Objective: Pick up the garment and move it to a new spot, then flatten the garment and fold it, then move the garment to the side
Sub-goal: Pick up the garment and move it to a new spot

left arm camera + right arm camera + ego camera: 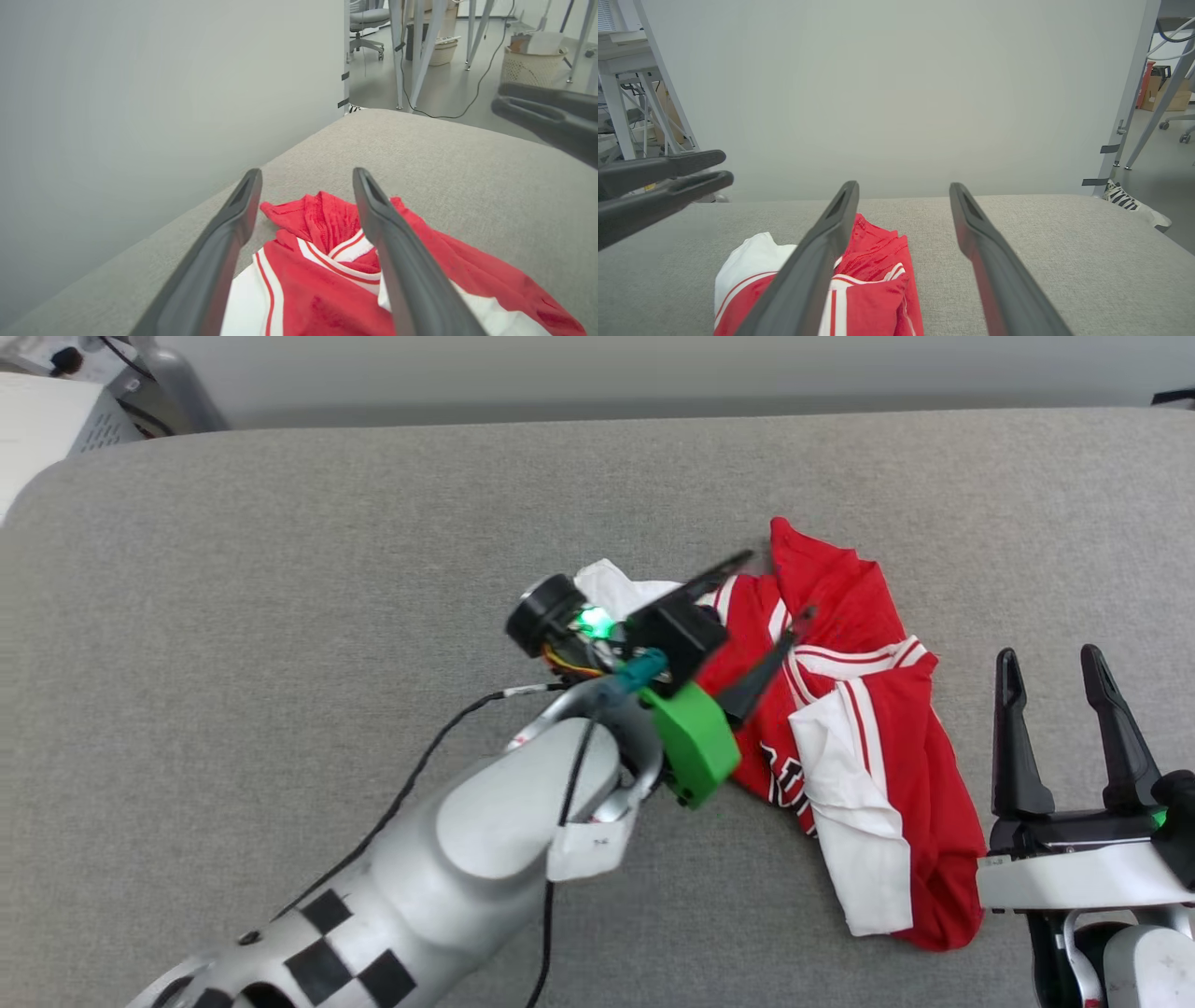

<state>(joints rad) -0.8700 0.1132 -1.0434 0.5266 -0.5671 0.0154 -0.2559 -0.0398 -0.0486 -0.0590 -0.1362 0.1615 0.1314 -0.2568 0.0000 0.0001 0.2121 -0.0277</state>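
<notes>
Though crumpled, likely soft, light red-and-white jersey garment (840, 709); pinch fold at eleven o'clock; left hand (777, 585), right hand (1049, 655) spread, empty.

The garment (920, 756) is a red jersey T-shirt with white short sleeves and red-and-white stripes along the edges. It is scrunched up in a long, messy heap, not flat. A white sleeve lies folded on top of the red cloth. Bits of black letters with white edges peek out low on the heap, too hidden to read. The far end of the heap sits under the left gripper (775, 588), whose jaws are spread wide. In the left wrist view the bunched red neck part shows between them. The right gripper (1047, 658), jaws apart too, is just beside the heap, not touching it.
</notes>
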